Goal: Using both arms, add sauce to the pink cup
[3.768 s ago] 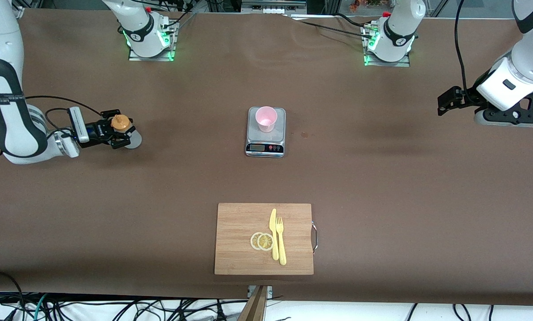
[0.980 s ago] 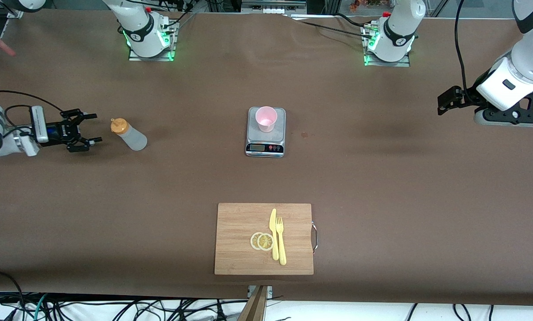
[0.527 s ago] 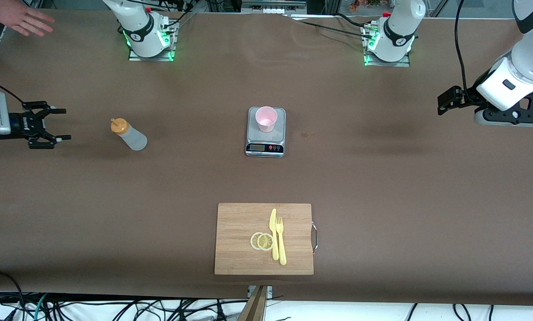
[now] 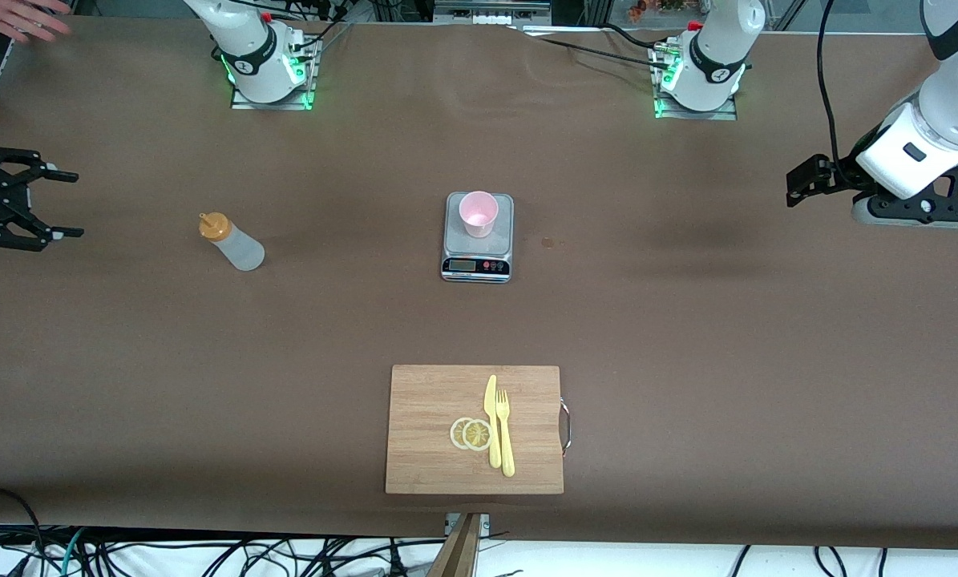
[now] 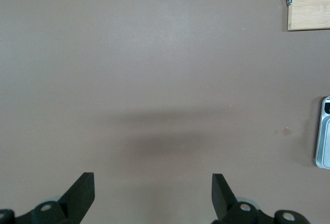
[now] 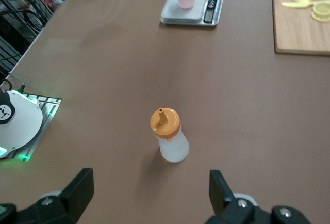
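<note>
Brown matting covers the table (image 4: 687, 336); check the following against it. You will find the sauce (image 4: 231, 240) standing upright on the bare mat, toward the right arm's end of the table, free of any gripper. The pink cup (image 4: 479, 213) stands upright on the grey kitchen scale (image 4: 478, 255) at mid-table, well apart from the sauce.

Locate the right gripper (image 4: 50, 204) over the table edge at the right arm's end, clear of the sauce. Its fingers (image 6: 80, 188) are spread wide and hold nothing; in the right wrist view the sauce (image 6: 169, 135) appears between and ahead of them, not touching.

Locate the left gripper (image 4: 803, 183) over the left arm's end of the table, where that arm waits. Its fingers (image 5: 82, 193) are also released and empty, with bare mat beneath.

Nearer to the front camera than the scale lies a wooden cutting board (image 4: 430, 401). On it you will see two lemon slices (image 4: 470, 433), with a yellow knife (image 4: 491, 417) and a yellow fork (image 4: 505, 433) just beside them.

A person's hand (image 4: 22, 20) shows at the table corner near the right arm's base.
</note>
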